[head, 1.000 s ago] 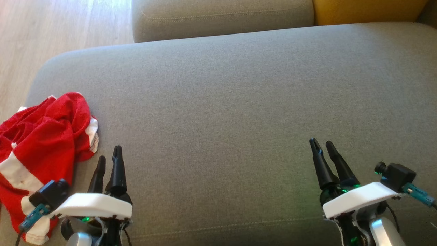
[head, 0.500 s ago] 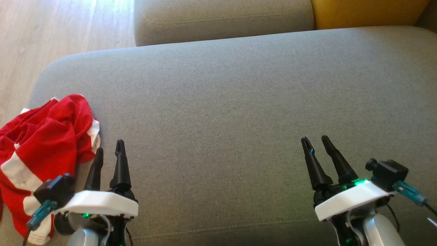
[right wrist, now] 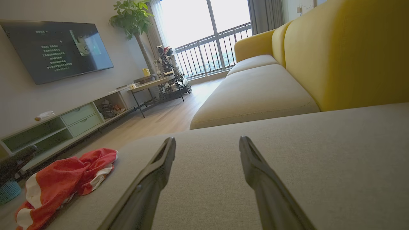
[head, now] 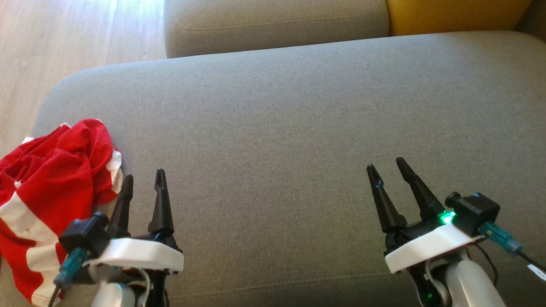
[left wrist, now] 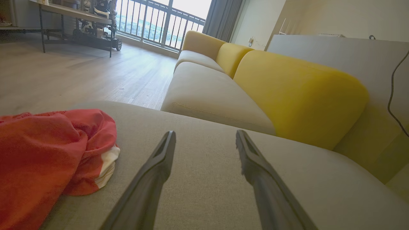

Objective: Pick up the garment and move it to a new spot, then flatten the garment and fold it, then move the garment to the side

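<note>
1. At the lower left of the head view, the garment (head: 51,187), red with white bands, lies crumpled in a heap on the left end of the grey seat cushion (head: 277,128), near the cushion's edge beside the wooden floor (head: 64,38); part of it runs off the frame's left side
2. Just right of the heap, the left gripper (head: 144,174) hovers low over the cushion, jaws spread with nothing between them; its left finger is just beside the cloth's white-trimmed edge, though whether it touches cannot be told; the step in hand appears to be the first pick-up, so it should swing left, come down on a raised ridge of folds rather than the flat hem, and close without digging into the upholstery
3. Across the middle of the frame the cushion stretches wide, a sensible new spot well away from the edge
4. At the lower right, the right gripper (head: 385,163) also has its jaws spread and empty, well apart from the garment; it is best held back until flattening needs a second hold
</note>
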Available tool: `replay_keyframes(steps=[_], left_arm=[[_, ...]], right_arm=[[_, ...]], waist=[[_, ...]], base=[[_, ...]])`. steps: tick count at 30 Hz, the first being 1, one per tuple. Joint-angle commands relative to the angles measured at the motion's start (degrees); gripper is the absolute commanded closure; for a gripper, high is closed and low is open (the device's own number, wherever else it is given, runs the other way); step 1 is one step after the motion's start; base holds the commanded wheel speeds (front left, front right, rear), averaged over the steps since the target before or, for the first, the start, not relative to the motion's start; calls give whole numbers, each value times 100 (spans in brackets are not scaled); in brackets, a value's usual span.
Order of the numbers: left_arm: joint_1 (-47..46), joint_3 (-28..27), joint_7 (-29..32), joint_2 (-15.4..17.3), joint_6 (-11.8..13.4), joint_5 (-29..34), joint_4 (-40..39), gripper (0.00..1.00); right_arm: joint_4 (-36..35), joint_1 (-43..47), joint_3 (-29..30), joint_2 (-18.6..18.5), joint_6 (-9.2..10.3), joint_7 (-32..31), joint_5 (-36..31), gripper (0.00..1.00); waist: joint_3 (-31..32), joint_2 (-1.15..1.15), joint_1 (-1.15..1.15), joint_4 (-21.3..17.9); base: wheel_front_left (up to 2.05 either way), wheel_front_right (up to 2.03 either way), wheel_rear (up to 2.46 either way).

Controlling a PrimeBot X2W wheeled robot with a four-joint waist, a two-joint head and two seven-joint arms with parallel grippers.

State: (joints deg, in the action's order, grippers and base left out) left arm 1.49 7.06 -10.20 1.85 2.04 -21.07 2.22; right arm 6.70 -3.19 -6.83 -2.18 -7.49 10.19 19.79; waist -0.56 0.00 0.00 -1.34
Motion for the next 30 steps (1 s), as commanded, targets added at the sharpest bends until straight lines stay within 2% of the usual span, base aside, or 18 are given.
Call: replay_keyframes(steps=[1, 12, 23, 30], left_arm=[[-253, -86, -93, 74, 45, 216, -260, 0], [-241, 34, -298, 89, 143, 1114, -373, 0], [-196, 111, -468, 102, 234, 1833, -609, 0], [-118, 146, -480, 103, 86, 1824, -398, 0]], right_arm=[[-259, -305, -162, -54, 0, 97, -219, 0], [-415, -350, -287, -62, 0, 300, -1114, 0], [-494, -346, -205, -69, 0, 469, -1743, 0], [-409, -341, -29, -70, 0, 481, -1722, 0]], waist=[[1, 0, 0, -5], [26, 0, 0, -18], [57, 0, 0, -38], [78, 0, 0, -37]], base=[[0, 0, 0], [0, 0, 0], [0, 0, 0], [0, 0, 0]])
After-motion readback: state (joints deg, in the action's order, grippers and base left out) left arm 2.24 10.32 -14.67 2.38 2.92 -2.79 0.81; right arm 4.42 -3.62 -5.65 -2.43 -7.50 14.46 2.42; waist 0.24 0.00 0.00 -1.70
